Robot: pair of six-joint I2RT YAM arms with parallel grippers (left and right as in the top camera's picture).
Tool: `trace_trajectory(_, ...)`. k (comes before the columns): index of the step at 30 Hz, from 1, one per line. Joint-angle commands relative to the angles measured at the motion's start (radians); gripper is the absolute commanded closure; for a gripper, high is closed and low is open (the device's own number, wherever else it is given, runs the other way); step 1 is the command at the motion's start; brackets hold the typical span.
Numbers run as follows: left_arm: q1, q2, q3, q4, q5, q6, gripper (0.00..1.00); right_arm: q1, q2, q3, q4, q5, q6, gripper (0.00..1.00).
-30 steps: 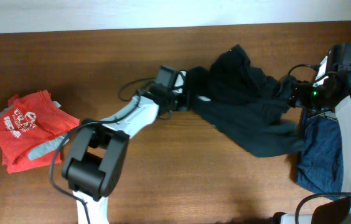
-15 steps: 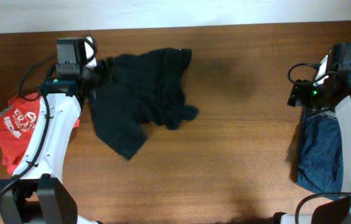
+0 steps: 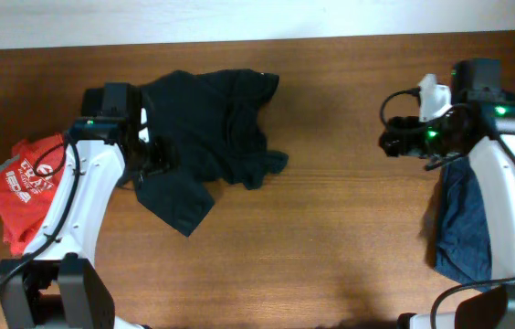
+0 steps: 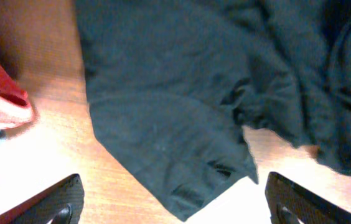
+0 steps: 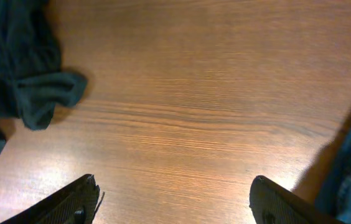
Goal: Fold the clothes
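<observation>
A: Both sets of jaws wide?

B: Yes. Left gripper point(image 4: 172, 208) hangs spread over the dark shirt point(image 3: 212, 128), gripping nothing. Right gripper point(image 5: 178, 202) gapes above bare table point(image 5: 194, 93).

A: And the clothes?

B: Dark shirt lies crumpled far-left of centre, orange tee point(image 3: 20, 187) at the left edge, navy garment point(image 3: 466, 233) near right.
</observation>
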Motion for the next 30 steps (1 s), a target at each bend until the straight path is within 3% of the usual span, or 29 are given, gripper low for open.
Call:
trace_trajectory(1, 0.004, 0.012, -0.093, 0.037, -0.015, -0.017, 0.23, 0.027, 0.016, 0.005, 0.003, -0.008, -0.026, 0.17)
trace_trajectory(5, 0.043, 0.012, -0.193, 0.099, -0.077, -0.076, 0.28, 0.026, 0.018, 0.005, 0.003, -0.009, -0.026, 0.17)
trace_trajectory(15, 0.116, 0.017, -0.393, 0.409, 0.013, -0.08, 0.29, 0.026, 0.019, 0.005, 0.003, -0.012, -0.026, 0.17)
trace_trajectory(23, 0.116, 0.109, -0.408, 0.517, 0.005, -0.077, 0.35, 0.026, 0.019, 0.005, 0.002, -0.012, -0.026, 0.17)
trace_trajectory(24, 0.116, 0.123, -0.408, 0.521, 0.006, -0.078, 0.39, 0.026, 0.019, 0.005, 0.002, -0.012, -0.026, 0.17)
trace_trajectory(27, 0.116, 0.141, -0.407, 0.522, 0.006, -0.077, 0.92, 0.026, 0.019, 0.005, 0.002, -0.012, -0.026, 0.18)
trace_trajectory(28, 0.116, 0.137, -0.404, 0.521, 0.006, -0.076, 1.0, 0.026, 0.019, 0.005, 0.003, -0.012, -0.026, 0.18)
trace_trajectory(30, 0.116, 0.116, -0.374, 0.501, 0.019, -0.031, 1.0, 0.026, 0.019, 0.005, 0.002, -0.012, -0.026, 0.19)
